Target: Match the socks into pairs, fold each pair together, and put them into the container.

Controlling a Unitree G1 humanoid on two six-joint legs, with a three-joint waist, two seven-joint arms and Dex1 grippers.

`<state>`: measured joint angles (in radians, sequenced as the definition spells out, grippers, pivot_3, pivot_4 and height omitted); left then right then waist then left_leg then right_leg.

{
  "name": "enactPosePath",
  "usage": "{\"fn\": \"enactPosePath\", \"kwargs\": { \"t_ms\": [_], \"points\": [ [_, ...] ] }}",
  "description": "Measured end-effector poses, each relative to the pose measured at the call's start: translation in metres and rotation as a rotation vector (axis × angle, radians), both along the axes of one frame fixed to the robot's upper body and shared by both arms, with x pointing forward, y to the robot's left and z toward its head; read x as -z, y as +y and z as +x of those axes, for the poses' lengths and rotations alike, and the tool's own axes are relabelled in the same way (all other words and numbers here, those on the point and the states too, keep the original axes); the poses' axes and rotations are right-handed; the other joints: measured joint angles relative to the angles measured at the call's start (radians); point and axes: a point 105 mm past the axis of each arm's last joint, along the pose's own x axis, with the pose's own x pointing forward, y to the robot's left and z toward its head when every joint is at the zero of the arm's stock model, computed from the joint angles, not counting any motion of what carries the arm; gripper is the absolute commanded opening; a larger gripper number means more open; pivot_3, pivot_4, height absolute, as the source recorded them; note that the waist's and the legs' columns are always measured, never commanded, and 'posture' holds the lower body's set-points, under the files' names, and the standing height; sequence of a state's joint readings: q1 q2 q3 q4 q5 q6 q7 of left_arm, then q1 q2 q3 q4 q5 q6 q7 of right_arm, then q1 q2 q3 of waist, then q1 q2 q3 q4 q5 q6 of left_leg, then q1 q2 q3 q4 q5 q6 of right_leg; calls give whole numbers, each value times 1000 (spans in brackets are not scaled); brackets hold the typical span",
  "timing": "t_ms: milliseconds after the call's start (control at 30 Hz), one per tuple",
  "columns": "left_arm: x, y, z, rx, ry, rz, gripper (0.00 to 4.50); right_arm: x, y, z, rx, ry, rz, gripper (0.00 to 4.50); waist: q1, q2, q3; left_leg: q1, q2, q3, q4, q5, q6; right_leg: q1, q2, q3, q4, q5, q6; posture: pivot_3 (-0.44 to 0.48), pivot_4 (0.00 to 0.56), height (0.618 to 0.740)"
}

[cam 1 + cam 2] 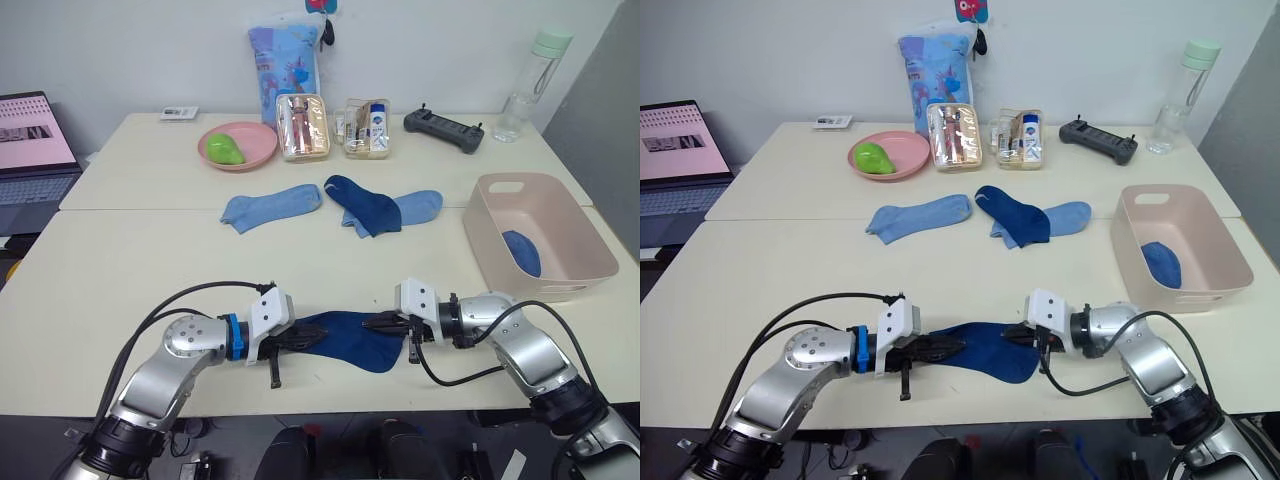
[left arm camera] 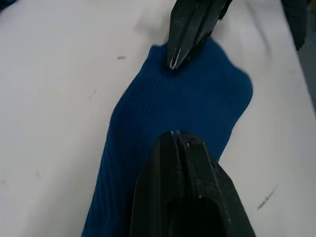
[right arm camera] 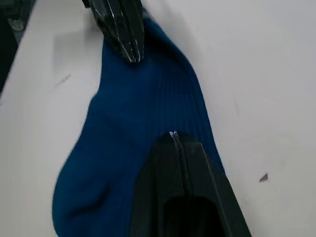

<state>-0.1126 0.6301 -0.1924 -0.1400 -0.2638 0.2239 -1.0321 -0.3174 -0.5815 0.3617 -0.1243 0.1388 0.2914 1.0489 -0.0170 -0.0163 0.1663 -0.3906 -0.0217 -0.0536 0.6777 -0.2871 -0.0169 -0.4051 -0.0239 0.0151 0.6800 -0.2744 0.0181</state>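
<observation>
Pale cream tabletop fills the scene, 2 tables pushed together with a seam running across between them. Near the front edge lies a dark royal blue sock, flat on the surface, with a gripper at each end. On its left end rests the left gripper, its 2 black fingers pressed together with no gap between them, tips lying on top of the fabric rather than pinching it. On the right end sits the right gripper, fingers likewise brought fully together and resting on the knit. Farther back, near the seam, a second dark blue sock lies partly over a sky blue sock, the 2 touching; a separate sky blue sock lies to their left, apart from them. At the right side of the table stands the pale pink container, and a blue piece of fabric rests on its floor; its exact shade and shape cannot be told. Along the back stand a round pink plate holding a green object, 2 clear toiletry pouches, a blue patterned bag, a black controller and a clear bottle. An open laptop sits at the far left.
</observation>
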Motion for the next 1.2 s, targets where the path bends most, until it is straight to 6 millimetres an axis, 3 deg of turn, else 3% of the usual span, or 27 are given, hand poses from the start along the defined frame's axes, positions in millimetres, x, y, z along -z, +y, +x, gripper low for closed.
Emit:
{"fn": "enactPosePath", "kwargs": {
  "t_ms": [200, 567, 800, 933, 1067, 1200],
  "points": [
    [4, 11, 7, -46, 8, -15, 48, 7, -7, -7, -52, -6, -44, 0, 0, 0, -1, 1, 0, 0, 0, 0, 0, 1, 0, 0, 0, 0, 0, 0, 150, 740],
    [-15, 54, 43, -291, 107, -152, 48, 8, -11, -6, -110, -60, -72, 0, 0, -3, -3, 2, 0, 0, 0, 0, 0, 2, 0, 0, 0, 0, 0, 0, 150, 740],
    [-11, 56, 43, -301, 115, -153, 48, 8, -11, -6, -120, -60, -76, 0, 0, -3, -3, 2, 0, 0, 0, 0, 0, 2, 0, 0, 0, 0, 0, 0, 150, 740],
    [-23, 49, 42, -274, 86, -214, 48, 8, -11, -5, -121, -59, -76, 0, 0, -3, -3, 2, 0, 0, 0, 0, 0, 2, 0, 0, 0, 0, 0, 0, 150, 740],
    [-42, 38, 31, -175, 37, -204, 48, 8, -11, -5, -121, -59, -77, 0, 0, -3, -3, 2, 0, 0, 0, 0, 0, 2, 0, 0, 0, 0, 0, 0, 150, 740],
    [-33, 30, 19, -123, 56, -149, 48, 8, -11, -5, -120, -57, -78, 0, 0, -2, -3, 2, 0, 0, 0, 0, 0, 2, 0, 0, 0, 0, 0, 0, 150, 740]
  ]
}}
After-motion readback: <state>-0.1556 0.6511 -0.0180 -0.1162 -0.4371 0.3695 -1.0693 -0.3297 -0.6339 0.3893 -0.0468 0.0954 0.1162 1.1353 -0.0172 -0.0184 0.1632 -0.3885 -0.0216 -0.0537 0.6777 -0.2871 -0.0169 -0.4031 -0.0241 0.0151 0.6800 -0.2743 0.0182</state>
